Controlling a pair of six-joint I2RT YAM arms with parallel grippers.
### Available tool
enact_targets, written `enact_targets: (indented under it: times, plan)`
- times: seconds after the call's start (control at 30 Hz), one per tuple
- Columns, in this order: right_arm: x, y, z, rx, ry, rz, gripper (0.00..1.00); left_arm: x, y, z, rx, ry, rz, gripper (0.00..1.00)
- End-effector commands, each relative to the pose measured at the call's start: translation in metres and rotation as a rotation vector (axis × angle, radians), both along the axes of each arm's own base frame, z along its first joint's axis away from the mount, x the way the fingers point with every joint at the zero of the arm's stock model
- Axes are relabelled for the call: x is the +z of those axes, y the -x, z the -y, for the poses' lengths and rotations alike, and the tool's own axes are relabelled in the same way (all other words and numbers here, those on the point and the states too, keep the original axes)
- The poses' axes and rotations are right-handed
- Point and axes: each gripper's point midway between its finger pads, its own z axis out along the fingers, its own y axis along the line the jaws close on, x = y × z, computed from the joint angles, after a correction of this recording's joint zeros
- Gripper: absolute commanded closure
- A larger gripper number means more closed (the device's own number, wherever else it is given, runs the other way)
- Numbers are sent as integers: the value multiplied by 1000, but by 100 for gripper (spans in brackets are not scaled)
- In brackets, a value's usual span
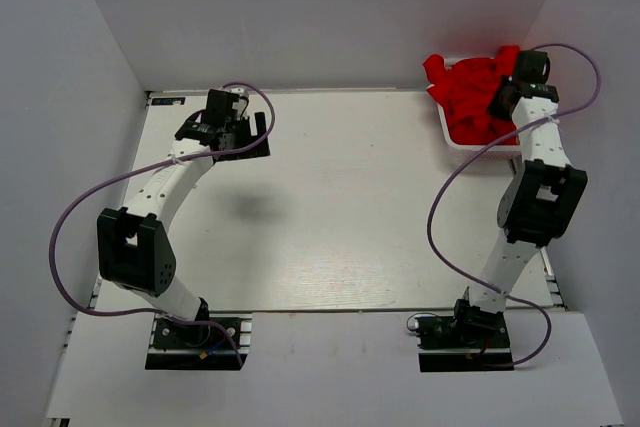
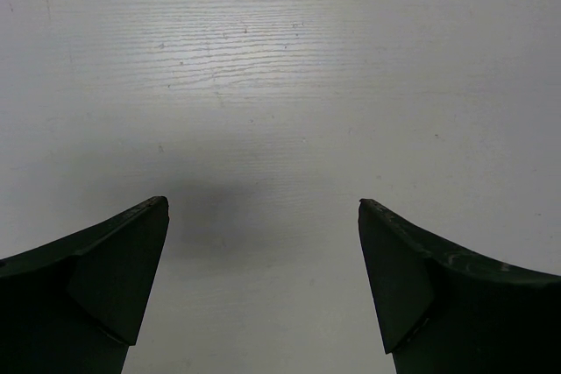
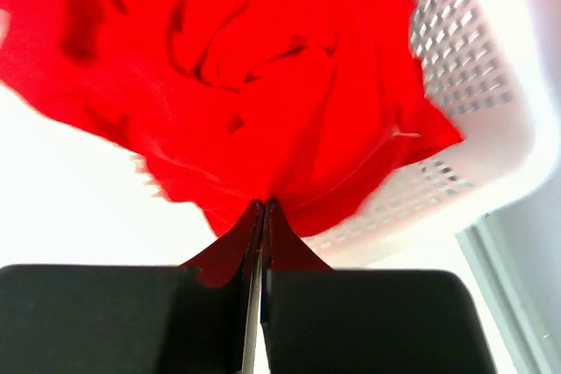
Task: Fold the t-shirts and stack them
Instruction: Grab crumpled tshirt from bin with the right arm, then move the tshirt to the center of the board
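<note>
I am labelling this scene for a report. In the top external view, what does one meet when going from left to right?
left gripper → table → t-shirts in the white basket

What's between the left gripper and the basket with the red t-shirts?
Nothing: only bare table lies between the left gripper and the basket holding the t-shirts, as the top view shows.

Red t-shirts heaped in white basket — right arm bent over heap; left arm above table.
</note>
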Motion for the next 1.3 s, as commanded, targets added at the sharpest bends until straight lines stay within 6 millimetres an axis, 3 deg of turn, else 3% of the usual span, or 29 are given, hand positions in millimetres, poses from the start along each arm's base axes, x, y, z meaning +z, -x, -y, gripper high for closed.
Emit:
enact_targets:
  times: [0.0,0.03,0.07,0.13,0.17,0.23,0.27,0.3,0.4,0.43,0.5,0.57,0.63,0.73,0.77,0.8,0.83,0.87,0.9,1.0,1.07,1.17,1.23,1.27]
  plan:
    - [92,-6,2,27,69,249,100,34,-8,5,-14,44,95,1]
    - [98,-5,3,26,76,264,100,38,-8,5,-14,46,104,1]
    - [119,0,-1,34,77,309,100,38,-8,5,-14,46,104,1]
    - [134,1,-5,64,80,348,100,39,-9,5,-14,48,113,1]
    - [159,4,-14,103,72,409,100,39,-9,5,-14,48,113,1]
    - [177,4,-31,185,39,455,100,41,-11,6,-14,51,122,1]
    - [207,7,-35,209,47,517,100,41,-10,7,-21,57,120,1]
    - [217,8,-44,241,24,540,100,41,-10,8,-15,63,118,1]
    - [284,17,-68,363,10,700,100,43,-12,10,-21,72,126,1]
    - [295,18,-72,387,5,730,100,44,-13,10,-22,74,134,1]
    - [335,33,-97,508,-32,826,100,48,-12,10,-22,76,143,1]
    - [362,42,-111,568,-68,911,100,48,-12,10,-22,76,143,1]
    - [396,68,-143,752,-110,1023,100,52,-11,10,-22,79,152,1]
    - [425,107,-185,999,-233,1124,100,55,-10,9,-22,81,161,1]
    - [421,121,-202,1126,-313,1103,100,59,-10,8,-15,77,172,1]
    - [426,125,-207,1124,-398,1096,100,59,-10,8,-15,77,172,1]
    - [425,139,-220,1252,-402,1093,100,63,-9,7,-16,79,181,1]
    - [428,143,-226,1299,-409,1111,100,63,-9,6,-9,74,182,1]
    - [426,145,-238,1321,-540,1046,100,67,-8,5,-9,77,194,1]
    - [422,165,-264,1468,-600,985,100,69,-6,2,5,64,196,1]
    - [409,160,-274,1520,-627,921,100,67,-5,-3,23,45,189,1]
    - [368,162,-314,1630,-695,784,100,69,-1,-13,66,14,179,1]
    - [329,159,-326,1641,-789,626,97,69,5,-21,90,-15,163,1]
    - [294,150,-329,1616,-835,552,69,71,6,-26,123,-28,163,1]
